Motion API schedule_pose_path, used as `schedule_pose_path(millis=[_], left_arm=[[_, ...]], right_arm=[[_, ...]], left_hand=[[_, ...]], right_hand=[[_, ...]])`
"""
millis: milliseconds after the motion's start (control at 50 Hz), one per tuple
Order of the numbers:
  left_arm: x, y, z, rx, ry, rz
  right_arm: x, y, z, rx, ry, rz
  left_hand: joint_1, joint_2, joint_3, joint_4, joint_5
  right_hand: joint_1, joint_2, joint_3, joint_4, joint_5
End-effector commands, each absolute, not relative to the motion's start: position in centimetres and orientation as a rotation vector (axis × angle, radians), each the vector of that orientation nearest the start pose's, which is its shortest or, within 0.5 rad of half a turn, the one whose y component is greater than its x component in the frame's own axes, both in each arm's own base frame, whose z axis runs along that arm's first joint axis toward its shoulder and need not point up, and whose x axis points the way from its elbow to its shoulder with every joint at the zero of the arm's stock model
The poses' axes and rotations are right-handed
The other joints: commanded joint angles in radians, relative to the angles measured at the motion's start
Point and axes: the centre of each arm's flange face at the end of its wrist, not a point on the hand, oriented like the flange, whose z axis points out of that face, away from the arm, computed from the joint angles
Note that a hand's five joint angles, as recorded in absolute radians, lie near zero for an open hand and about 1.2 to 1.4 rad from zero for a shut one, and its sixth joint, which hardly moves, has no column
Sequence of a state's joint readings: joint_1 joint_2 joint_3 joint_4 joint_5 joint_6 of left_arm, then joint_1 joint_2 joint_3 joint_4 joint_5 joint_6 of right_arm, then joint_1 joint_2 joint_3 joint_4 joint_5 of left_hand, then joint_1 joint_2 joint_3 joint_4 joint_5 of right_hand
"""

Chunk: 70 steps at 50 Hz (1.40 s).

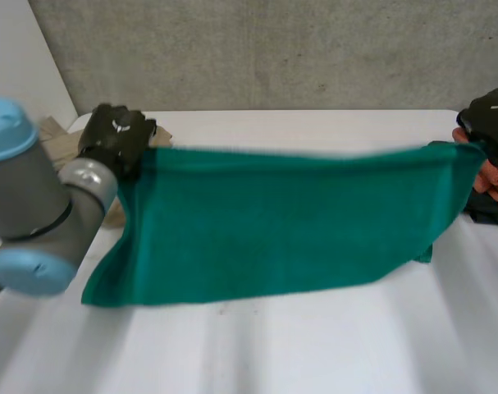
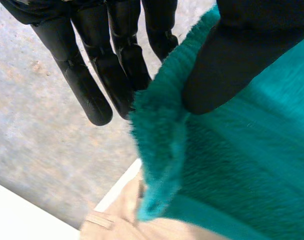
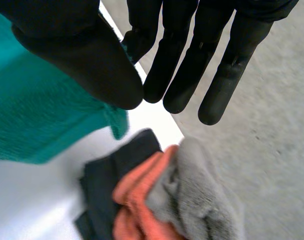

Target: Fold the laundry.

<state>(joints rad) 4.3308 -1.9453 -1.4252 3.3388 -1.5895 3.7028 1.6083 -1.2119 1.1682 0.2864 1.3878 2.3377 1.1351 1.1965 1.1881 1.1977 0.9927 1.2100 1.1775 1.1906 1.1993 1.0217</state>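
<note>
Left arm (image 1: 43,205): grey joint with light-blue caps, nearest in the head view, extended toward the far left of the white table (image 1: 273,353).

Green towel (image 1: 273,222): one piece, held spread between the two hands above the table. Its upper edge was stretched from hand to hand, and its lower edge hung down at the tabletop.

Left hand (image 1: 117,135): black, at the towel's upper left corner. In the left wrist view the thumb (image 2: 227,65) pressed the fluffy towel (image 2: 242,170) edge against the straight fingers (image 2: 116,60), a pinching hold.

Right hand (image 1: 491,119): black, at the towel's upper right corner. In the right wrist view the thumb (image 3: 81,55) pinned the towel (image 3: 36,115) corner against the nearest of the straight fingers (image 3: 217,85).

Beige cloth (image 1: 60,139): lay on the table beside the left hand.

Cloth pile, under the right hand: dark cloth (image 3: 106,185), orange cloth (image 3: 136,200) and grey cloth (image 3: 197,200), bunched together and touching.

Concrete wall (image 1: 273,49): stood behind the table.
</note>
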Motion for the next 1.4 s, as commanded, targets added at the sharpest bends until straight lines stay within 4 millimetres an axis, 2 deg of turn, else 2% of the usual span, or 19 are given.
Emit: schedule_pose_path(millis=[20, 40, 120, 160, 220, 260, 440, 540, 600, 620, 680, 780, 900, 1060, 1140, 1180, 1280, 1340, 1400], left_arm=[[-28.3, -37.1, 32.5, 0.776, 1.445, -2.33], [-28.5, -37.7, 35.7, 0.688, 1.309, -2.428], [-28.4, -37.4, 42.3, 0.476, 1.031, -2.614], [-28.3, -37.2, 43.5, 0.422, 0.974, -2.654], [-28.6, -36.9, 43.5, 0.409, 0.98, -2.667], [-28.8, -37.0, 42.5, 0.434, 1.024, -2.65], [-28.3, -36.4, 31.5, 0.653, 1.417, -2.413], [-28.1, -35.4, 26.0, 0.756, 1.569, -2.3], [-28.1, -34.6, 21.3, 0.842, 1.687, -2.196], [-28.1, -34.1, 19.1, 0.884, 1.741, -2.146], [-28.2, -33.1, 16.6, 0.943, 1.799, -2.079], [-27.5, -30.3, 13.4, 1.034, 1.901, -1.957], [-25.7, -26.6, 14.1, 1.072, 1.955, -1.882], [-22.1, -18.8, 15.4, 1.193, 2.123, -1.633], [-19.8, -13.8, 15.7, 1.3, 2.289, -1.35], [-19.5, -12.5, 15.9, 1.348, 2.328, -1.288], [-20.3, -11.9, 16.6, 1.439, 2.363, -1.342], [-21.5, -13.6, 17.6, 1.438, 2.31, -1.502], [-22.7, -16.5, 17.3, 1.402, 2.247, -1.605]], right_arm=[[17.6, -41.9, 32.6, -1.085, 2.263, -2.667], [17.9, -42.8, 35.0, -0.972, 2.11, -2.888], [18.4, -43.5, 39.7, -0.702, 1.692, -3.288], [18.5, -43.5, 40.8, -0.623, 1.557, -3.378], [19.5, -43.0, 41.0, -0.602, 1.465, -3.403], [20.1, -42.8, 40.7, -0.621, 1.471, -3.383], [21.0, -41.9, 34.6, -0.799, 1.656, -3.095], [21.2, -41.1, 28.8, -0.949, 1.822, -2.831], [20.9, -40.8, 25.7, -1.005, 1.944, -2.696], [20.8, -40.6, 23.3, -1.036, 2.036, -2.595], [20.5, -39.5, 19.8, -1.099, 2.188, -2.396], [18.7, -37.8, 16.9, -1.135, 2.401, -2.124], [17.0, -33.9, 14.6, -1.292, 2.578, -1.716], [13.0, -26.8, 17.2, -1.567, 2.749, -1.199], [12.0, -23.7, 18.4, -1.73, 2.739, -1.038], [11.7, -23.0, 18.8, -1.779, 2.726, -1.018], [11.7, -23.0, 19.3, -1.812, 2.709, -1.088], [11.7, -24.1, 19.2, -1.76, 2.728, -1.201], [12.1, -27.4, 18.3, -1.629, 2.743, -1.388]], left_hand=[[0.261, 0.2, 0.208, 0.199, 0.229], [0.261, 0.2, 0.208, 0.199, 0.229], [0.261, 0.2, 0.208, 0.199, 0.229], [0.261, 0.2, 0.208, 0.199, 0.229], [0.261, 0.2, 0.208, 0.199, 0.229], [0.261, 0.2, 0.208, 0.199, 0.229], [0.261, 0.2, 0.208, 0.199, 0.229], [0.261, 0.2, 0.208, 0.199, 0.229], [0.261, 0.2, 0.208, 0.199, 0.229], [0.261, 0.2, 0.208, 0.199, 0.229], [0.261, 0.2, 0.208, 0.199, 0.229], [0.261, 0.2, 0.208, 0.199, 0.229], [0.261, 0.2, 0.208, 0.199, 0.229], [0.261, 0.2, 0.208, 0.199, 0.229], [0.261, 0.2, 0.208, 0.199, 0.229], [0.261, 0.2, 0.208, 0.199, 0.229], [0.261, 0.2, 0.208, 0.199, 0.229], [0.261, 0.2, 0.208, 0.199, 0.229], [0.261, 0.2, 0.208, 0.199, 0.229]], right_hand=[[0.186, 0.219, 0.206, 0.197, 0.2], [0.186, 0.219, 0.206, 0.197, 0.2], [0.186, 0.219, 0.206, 0.197, 0.2], [0.186, 0.219, 0.206, 0.197, 0.2], [0.186, 0.219, 0.206, 0.197, 0.2], [0.186, 0.219, 0.206, 0.197, 0.2], [0.186, 0.219, 0.206, 0.197, 0.2], [0.186, 0.219, 0.206, 0.197, 0.2], [0.186, 0.219, 0.206, 0.197, 0.2], [0.186, 0.219, 0.206, 0.197, 0.2], [0.186, 0.219, 0.206, 0.197, 0.2], [0.186, 0.219, 0.206, 0.197, 0.2], [0.186, 0.219, 0.206, 0.197, 0.2], [0.186, 0.219, 0.206, 0.197, 0.2], [0.186, 0.219, 0.206, 0.197, 0.2], [0.186, 0.219, 0.206, 0.197, 0.2], [0.186, 0.219, 0.206, 0.197, 0.2], [0.186, 0.219, 0.206, 0.197, 0.2], [0.186, 0.219, 0.206, 0.197, 0.2]])
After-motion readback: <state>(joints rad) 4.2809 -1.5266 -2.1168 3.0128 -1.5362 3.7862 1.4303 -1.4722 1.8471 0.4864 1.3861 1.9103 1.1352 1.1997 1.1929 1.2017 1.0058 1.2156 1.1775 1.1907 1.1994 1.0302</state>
